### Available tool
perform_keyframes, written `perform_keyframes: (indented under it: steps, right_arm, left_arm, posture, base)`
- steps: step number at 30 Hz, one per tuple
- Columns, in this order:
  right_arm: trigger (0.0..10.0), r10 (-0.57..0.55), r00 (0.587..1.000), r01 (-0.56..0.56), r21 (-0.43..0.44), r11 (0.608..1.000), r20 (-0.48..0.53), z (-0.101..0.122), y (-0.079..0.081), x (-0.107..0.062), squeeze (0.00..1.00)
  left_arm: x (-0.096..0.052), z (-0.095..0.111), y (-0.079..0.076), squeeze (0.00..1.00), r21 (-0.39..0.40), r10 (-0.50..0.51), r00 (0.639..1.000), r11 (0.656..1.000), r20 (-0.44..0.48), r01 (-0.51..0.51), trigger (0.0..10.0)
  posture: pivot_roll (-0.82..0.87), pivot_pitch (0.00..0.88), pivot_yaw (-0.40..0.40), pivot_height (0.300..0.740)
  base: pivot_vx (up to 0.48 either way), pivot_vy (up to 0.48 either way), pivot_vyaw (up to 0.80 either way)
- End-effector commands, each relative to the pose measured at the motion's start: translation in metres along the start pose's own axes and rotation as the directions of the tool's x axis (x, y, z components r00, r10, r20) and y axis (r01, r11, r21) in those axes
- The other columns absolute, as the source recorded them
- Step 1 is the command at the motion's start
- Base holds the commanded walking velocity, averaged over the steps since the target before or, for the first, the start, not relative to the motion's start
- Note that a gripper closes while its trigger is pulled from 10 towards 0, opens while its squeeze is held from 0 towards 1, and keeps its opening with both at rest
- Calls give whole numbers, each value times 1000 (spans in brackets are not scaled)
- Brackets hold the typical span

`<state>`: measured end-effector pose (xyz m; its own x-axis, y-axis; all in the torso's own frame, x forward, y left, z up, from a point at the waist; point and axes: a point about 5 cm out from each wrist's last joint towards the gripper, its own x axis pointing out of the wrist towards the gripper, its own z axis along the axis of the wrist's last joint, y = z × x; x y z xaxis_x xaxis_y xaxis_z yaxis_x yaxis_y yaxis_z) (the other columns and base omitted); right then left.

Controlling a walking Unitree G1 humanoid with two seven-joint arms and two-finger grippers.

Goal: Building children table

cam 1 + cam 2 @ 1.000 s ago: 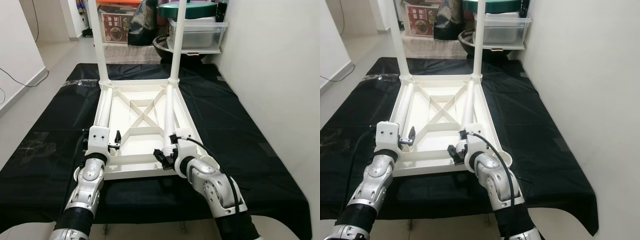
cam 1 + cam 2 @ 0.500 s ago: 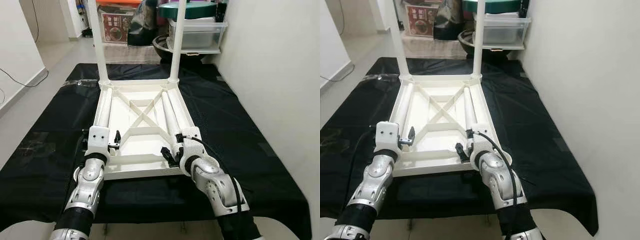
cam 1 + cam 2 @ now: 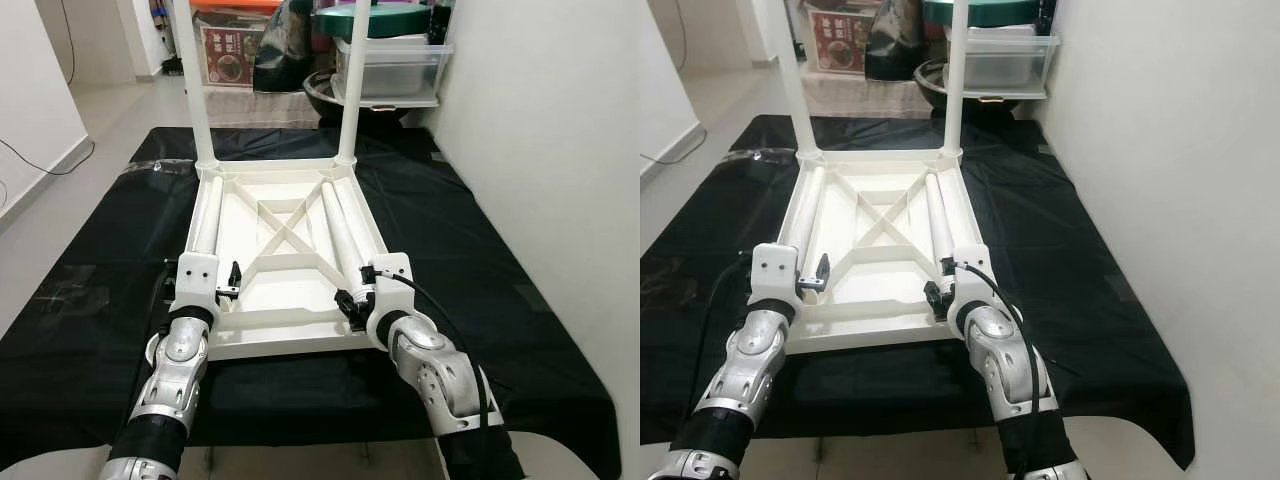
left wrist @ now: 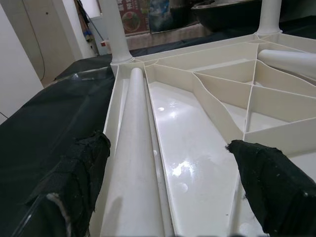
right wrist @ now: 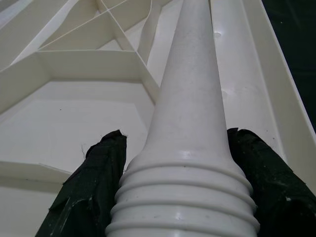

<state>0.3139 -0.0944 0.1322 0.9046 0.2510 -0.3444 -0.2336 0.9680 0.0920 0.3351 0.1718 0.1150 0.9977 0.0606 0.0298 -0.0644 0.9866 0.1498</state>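
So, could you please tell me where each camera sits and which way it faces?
Left eye, right eye: on the head, looking down at the upturned table on black cloth; both arms show.
Left wrist: looks along the open left gripper over one loose leg.
Right wrist: looks along the right gripper, astride the other leg.
All share the table.

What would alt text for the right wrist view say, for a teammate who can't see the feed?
A white table leg runs straight away from the camera, its ridged threaded end nearest, with the right end effector placed around it, one black finger on each side. The leg lies inside the ribbed underside of the upturned white tabletop, beside its long edge; black cloth shows past that edge.
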Motion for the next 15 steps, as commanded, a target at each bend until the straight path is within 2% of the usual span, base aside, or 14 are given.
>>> perform_keyframes:
  steps: [1,6,8,10,12,13,14,15]
  right_arm:
    - [0,18,1000,-18,-4,1000,-17,-6,3,1,47]
    - [0,9,1000,-9,-21,1000,4,-4,0,0,0]
    - [0,-4,998,4,-2,1000,68,4,-6,-2,0]
    - [0,-7,996,6,10,1000,91,7,-7,-3,0]
    - [0,-14,985,4,63,998,172,20,-14,-6,0]
    - [0,-14,985,4,63,998,172,20,-14,-6,0]
    - [0,-46,972,5,176,984,230,30,-23,-9,0]
    - [0,-95,947,-13,336,942,305,44,-38,-14,0]
  left_arm:
    - [-1,-5,1,0,15,-2,1000,1000,-23,2,10000]
    - [-1,-4,0,0,14,-4,1000,1000,-23,5,10000]
    - [0,-3,-1,0,2,-14,1000,1000,-21,14,10000]
    - [0,-3,-1,0,-4,-17,1000,1000,-20,17,10000]
    - [0,-1,-2,0,-22,-32,999,999,-13,32,10000]
    - [0,-1,-2,0,-22,-32,999,999,-13,32,10000]
    - [1,0,-4,0,-49,-39,999,998,-9,39,10000]
    - [1,2,-5,0,-80,-46,999,996,-5,46,10000]
  posture:
    - [55,0,-75,740]
    - [55,0,-72,740]
    - [52,0,-68,740]
    - [52,0,-68,740]
    - [49,0,-66,740]
    - [49,0,-66,740]
    - [48,0,-65,740]
    - [49,0,-65,740]
  base:
    - [0,0,0]
    - [0,0,0]
    - [0,0,0]
    - [0,0,0]
    - [0,0,0]
    - [0,0,0]
    - [0,0,0]
    - [0,0,0]
